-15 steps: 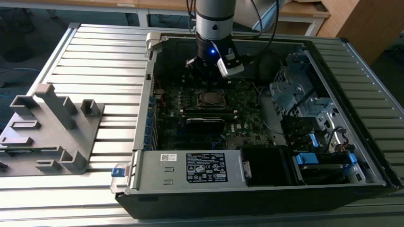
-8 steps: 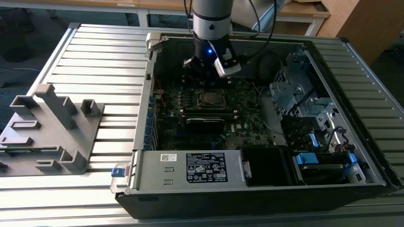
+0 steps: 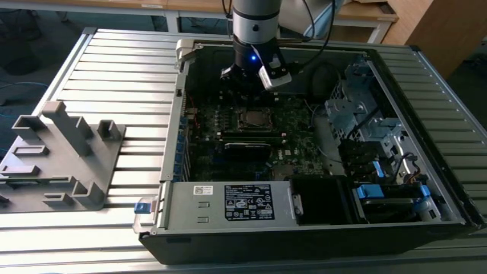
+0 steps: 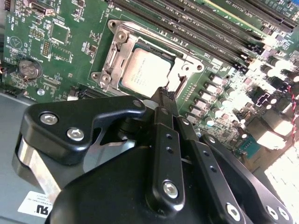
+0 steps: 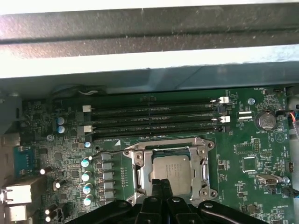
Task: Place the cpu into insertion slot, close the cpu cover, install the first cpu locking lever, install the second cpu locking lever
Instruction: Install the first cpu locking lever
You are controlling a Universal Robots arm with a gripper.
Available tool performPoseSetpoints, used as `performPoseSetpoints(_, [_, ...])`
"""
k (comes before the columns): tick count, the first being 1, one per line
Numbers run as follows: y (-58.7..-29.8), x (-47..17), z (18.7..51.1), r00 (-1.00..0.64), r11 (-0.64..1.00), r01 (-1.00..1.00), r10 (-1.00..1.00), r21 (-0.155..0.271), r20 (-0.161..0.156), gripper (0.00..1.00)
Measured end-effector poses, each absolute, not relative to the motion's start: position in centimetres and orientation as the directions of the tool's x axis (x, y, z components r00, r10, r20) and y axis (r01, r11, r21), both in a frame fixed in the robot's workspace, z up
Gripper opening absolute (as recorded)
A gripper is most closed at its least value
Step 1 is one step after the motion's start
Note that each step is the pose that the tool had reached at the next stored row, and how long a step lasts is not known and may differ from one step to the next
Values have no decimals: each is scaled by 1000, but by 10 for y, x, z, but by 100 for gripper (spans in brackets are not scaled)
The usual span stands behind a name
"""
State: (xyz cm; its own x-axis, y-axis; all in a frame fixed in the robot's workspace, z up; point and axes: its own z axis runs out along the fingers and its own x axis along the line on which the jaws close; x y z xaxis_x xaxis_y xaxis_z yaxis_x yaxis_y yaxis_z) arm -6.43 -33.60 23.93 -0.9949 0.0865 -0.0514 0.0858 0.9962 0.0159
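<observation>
The cpu [image 4: 145, 73] [image 5: 171, 171], a small silver-topped square, lies flat in the insertion slot [image 5: 203, 148] on the green motherboard. The silvery cpu cover [image 4: 117, 53] [image 5: 141, 172] lies down around the chip like a frame. My gripper [image 4: 164, 93] [image 5: 161, 183] hovers just beside the chip's edge, its two black fingers pressed together with nothing between them. In the exterior view the gripper [image 3: 245, 92] hangs inside the open computer case, just behind the cpu [image 3: 254, 119]. A thin metal lever [image 5: 108, 154] runs beside the socket.
Long black memory slots [image 5: 152, 119] run beside the socket, with a row of capacitors [image 5: 86, 179] on another side. The case walls [image 3: 177, 123] ring the board, with drive bays and cables [image 3: 365, 123] on the exterior view's right. A grey fixture [image 3: 61, 154] stands on the slatted table outside the case.
</observation>
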Motion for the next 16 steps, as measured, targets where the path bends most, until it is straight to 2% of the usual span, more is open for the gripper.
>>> performPoseSetpoints(16, [-336, -64, 245, -995, 996, 86, 86, 16, -51, 10])
